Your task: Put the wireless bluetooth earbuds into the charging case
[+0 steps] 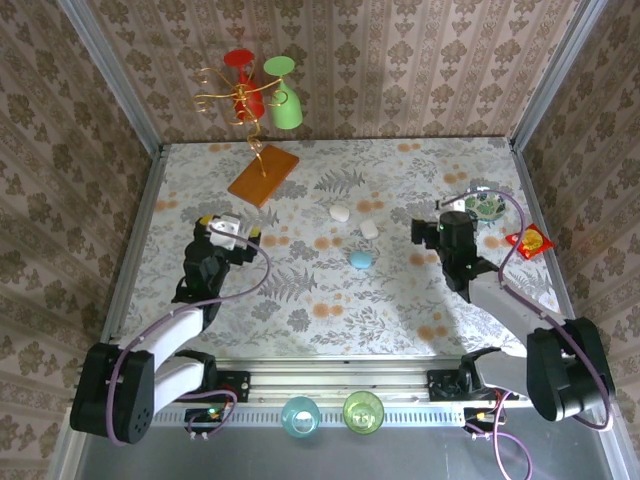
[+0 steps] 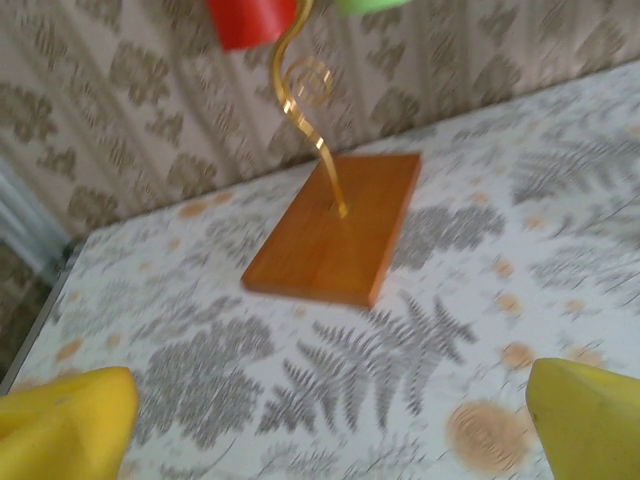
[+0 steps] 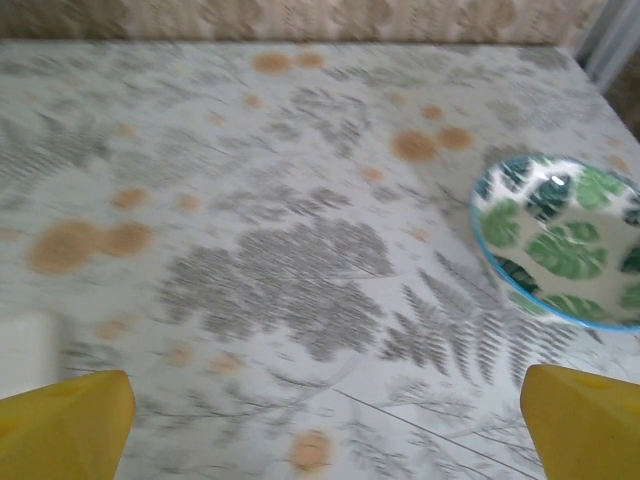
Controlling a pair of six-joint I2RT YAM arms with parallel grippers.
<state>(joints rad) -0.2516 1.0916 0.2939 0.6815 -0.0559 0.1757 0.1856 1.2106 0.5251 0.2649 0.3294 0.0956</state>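
Observation:
Three pebble-like charging cases lie mid-table: two white ones [image 1: 340, 213] [image 1: 369, 229] and a pale blue one [image 1: 360, 259]. The earbuds are too small to make out in any view. My left gripper [image 1: 228, 232] hovers left of the cases, open, its yellow fingertips [image 2: 65, 420] spread wide over bare cloth with nothing between them. My right gripper [image 1: 440, 220] is to the right of the cases, open as well, and nothing lies between its fingertips [image 3: 585, 420]. The edge of a white case [image 3: 25, 350] shows at the left of the right wrist view.
A wooden base with a gold wire stand [image 1: 264, 177] [image 2: 335, 225] carries red and green cups at the back left. A leaf-patterned bowl [image 1: 487, 206] [image 3: 560, 250] sits just right of my right gripper, with a red packet [image 1: 528, 241] beside it. Two cups [image 1: 300, 415] [image 1: 363, 410] stand at the front rail.

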